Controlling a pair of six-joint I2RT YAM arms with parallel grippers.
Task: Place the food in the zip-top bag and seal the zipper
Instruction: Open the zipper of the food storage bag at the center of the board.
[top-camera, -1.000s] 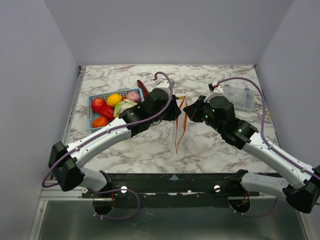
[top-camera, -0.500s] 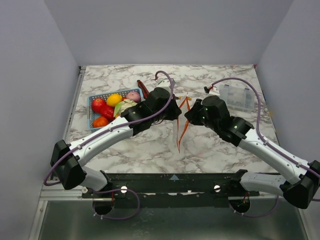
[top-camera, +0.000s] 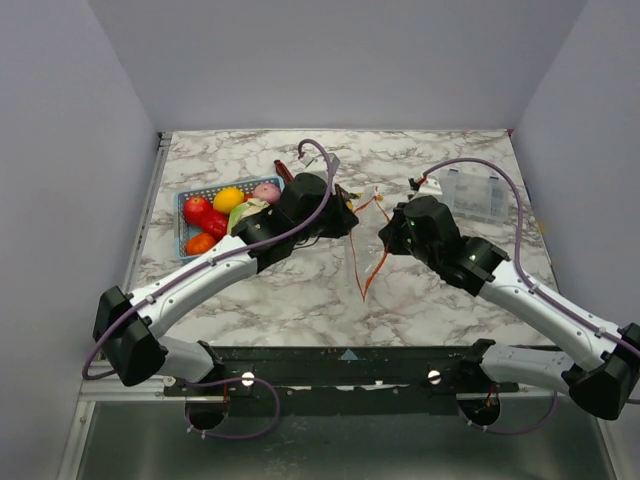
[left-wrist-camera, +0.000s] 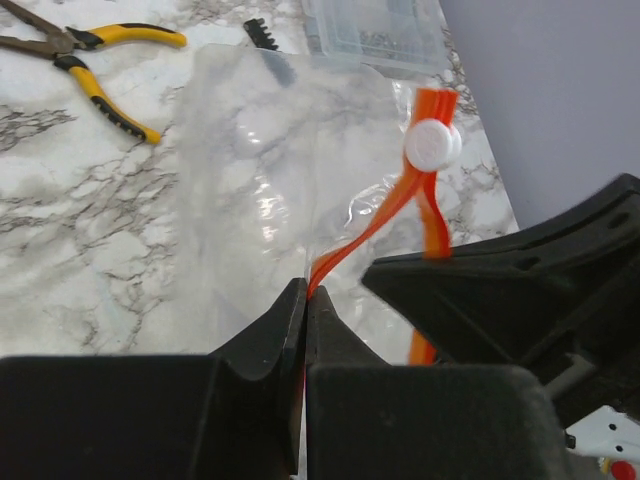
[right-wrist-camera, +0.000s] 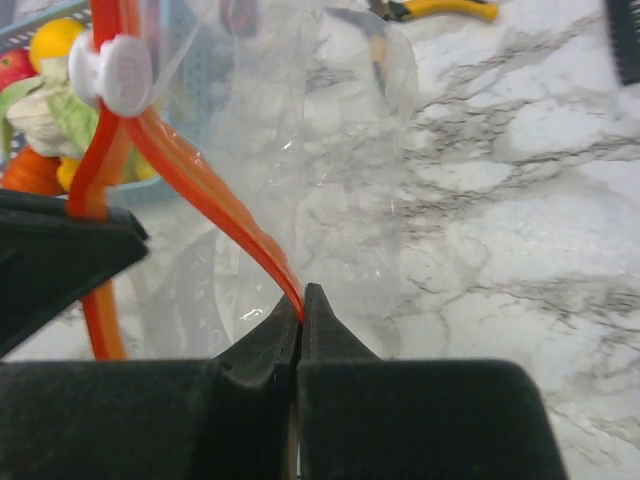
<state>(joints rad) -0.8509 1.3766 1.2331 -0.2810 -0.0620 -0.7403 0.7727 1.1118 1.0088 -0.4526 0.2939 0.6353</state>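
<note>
The clear zip-top bag (top-camera: 364, 240) hangs between my two grippers above the table. Its orange-red zipper (top-camera: 376, 266) loops apart at the mouth. My left gripper (top-camera: 347, 216) is shut on one zipper strip (left-wrist-camera: 345, 240). My right gripper (top-camera: 390, 234) is shut on the other strip (right-wrist-camera: 215, 195). A white slider (left-wrist-camera: 432, 146) sits on the zipper and also shows in the right wrist view (right-wrist-camera: 112, 72). The food (top-camera: 226, 212), red, yellow, orange, purple-pink and white pieces, lies in a blue basket (top-camera: 187, 200) left of the bag.
A rigid clear compartment box (top-camera: 476, 194) stands at the back right. Yellow-handled pliers (left-wrist-camera: 95, 62) lie behind the bag. A dark red-handled knife (top-camera: 284, 172) lies behind the basket. Grey walls close in three sides.
The left gripper has hardly moved, the right one has moved lower and slightly nearer and right. The two zipper strips have spread wider.
</note>
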